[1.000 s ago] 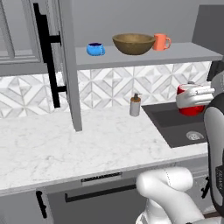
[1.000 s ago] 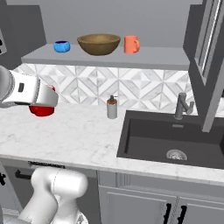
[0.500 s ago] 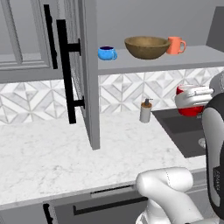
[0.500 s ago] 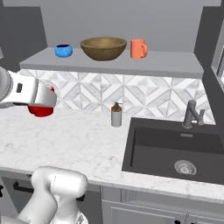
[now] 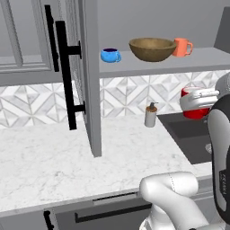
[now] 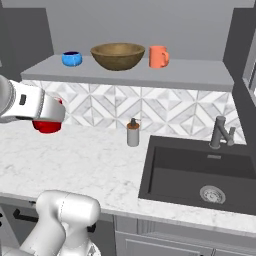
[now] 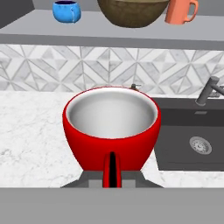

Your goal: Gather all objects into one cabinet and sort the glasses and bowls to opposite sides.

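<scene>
I am holding the red mug (image 7: 111, 131) in the gripper (image 7: 112, 171) — its tips are pinching the mug's handle, with the open mouth facing my hand camera. The mug is hanging upright above the marble desk (image 6: 90, 165), clear of its surface, to the left of the soap dispenser (image 6: 132, 133) and the dark sink (image 6: 197, 172). Up on the grey cabinet shelf (image 6: 190, 76) the blue mug (image 6: 72, 58) is sitting at the left, the wooden bowl (image 6: 118, 55) just beside it in the middle, and the orange mug (image 6: 158, 56) to the bowl's right — all three upright. The cabinet door (image 5: 87, 76) with its black bar handle (image 5: 65, 74) is standing open.
</scene>
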